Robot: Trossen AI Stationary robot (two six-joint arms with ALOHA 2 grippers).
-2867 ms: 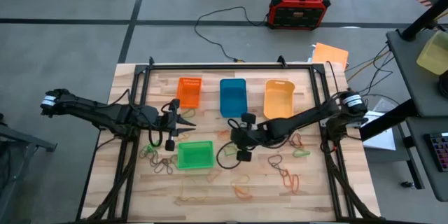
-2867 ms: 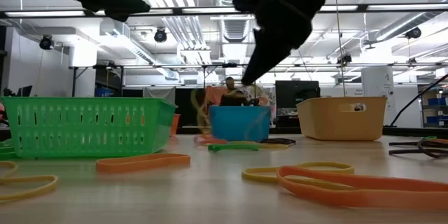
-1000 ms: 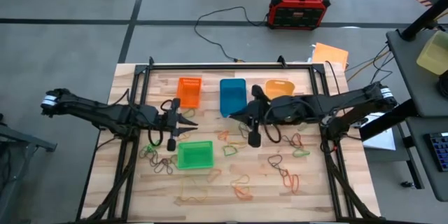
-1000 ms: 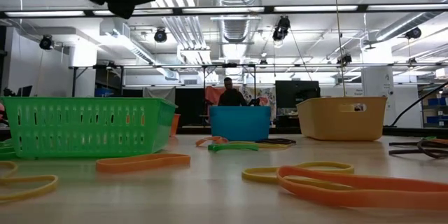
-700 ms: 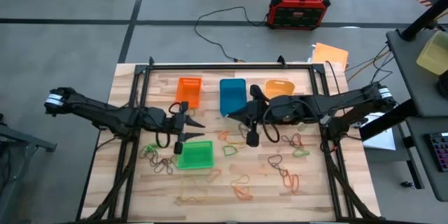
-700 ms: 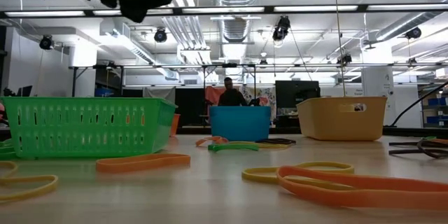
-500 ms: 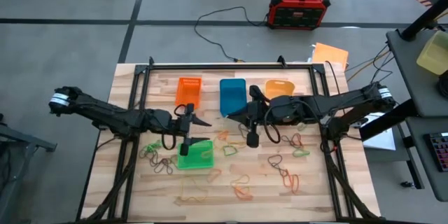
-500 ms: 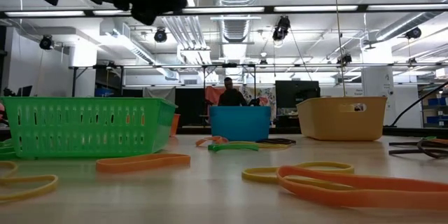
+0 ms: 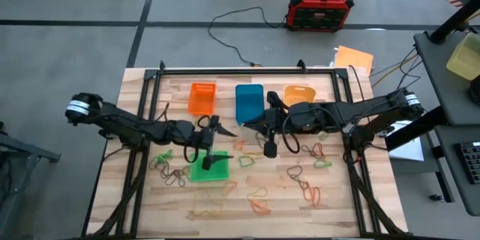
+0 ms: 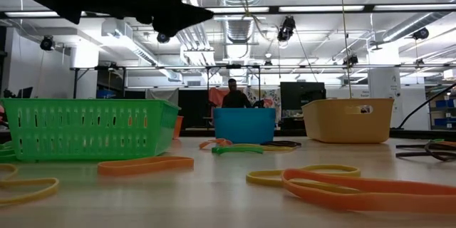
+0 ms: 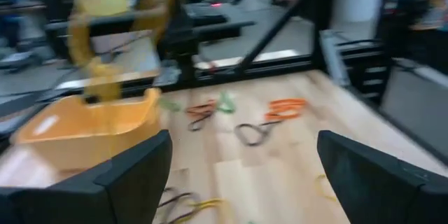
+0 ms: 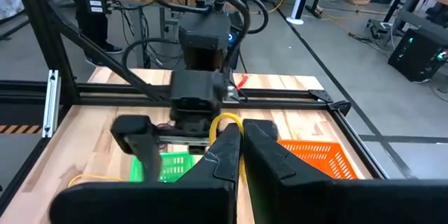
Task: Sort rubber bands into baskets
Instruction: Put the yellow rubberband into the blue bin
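Left hand (image 9: pixel 215 129) crowds green basket (image 9: pixel 209 167) — table's front edge open.

I can't make out any readable text, brand or number from here. A small pale patch shows on the yellow-orange basket (image 10: pixel 348 120), but I can't tell whether it is a label or just part of the basket.

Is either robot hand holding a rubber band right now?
Yes. The right tool pinches a yellow rubber band by one edge of its loop. The left tool is open, holding nothing.
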